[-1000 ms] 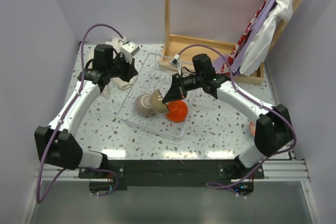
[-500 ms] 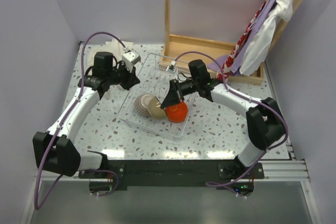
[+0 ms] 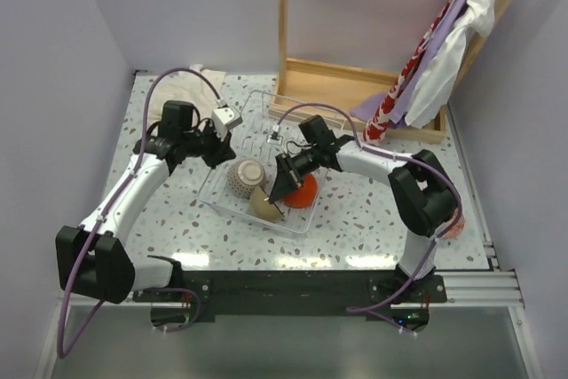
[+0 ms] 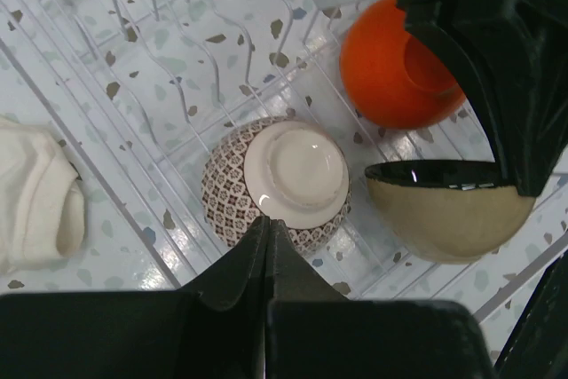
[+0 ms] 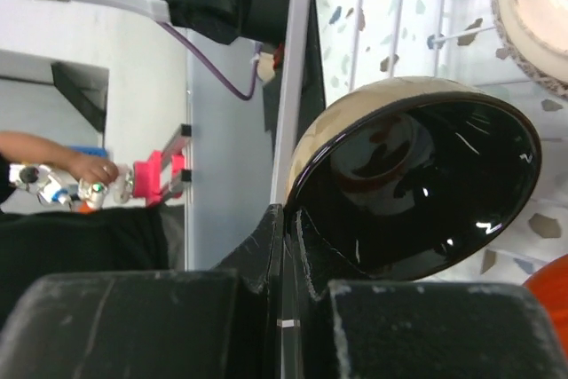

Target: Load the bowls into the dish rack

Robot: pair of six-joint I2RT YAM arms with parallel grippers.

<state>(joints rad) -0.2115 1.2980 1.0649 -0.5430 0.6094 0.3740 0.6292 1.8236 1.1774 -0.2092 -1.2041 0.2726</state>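
Note:
The clear wire dish rack [image 3: 232, 204] lies mid-table. In it a brown-patterned bowl [image 3: 247, 175] sits upside down, pale foot ring up. A bright orange bowl [image 3: 303, 191] sits to its right. My right gripper [image 3: 278, 191] is shut on the rim of the dark brown/tan bowl [image 3: 262, 205] and holds it tilted at the rack's near side. In the right wrist view the fingertips [image 5: 291, 217] pinch that bowl's rim [image 5: 417, 184]. My left gripper [image 4: 268, 224] is shut and empty, just above the patterned bowl [image 4: 266, 179]. It shows in the top view [image 3: 222, 155] at the rack's left edge.
A wooden frame [image 3: 355, 84] stands behind the rack, with cloths [image 3: 444, 51] hanging at the back right. A white cloth [image 4: 35, 201] lies left of the rack. The orange bowl [image 4: 395, 73] and the held tan bowl [image 4: 444, 215] lie close together.
My right gripper has carried the tan bowl down and toward the near left, to the rack's front. My left gripper has moved toward the near side, over the patterned bowl.

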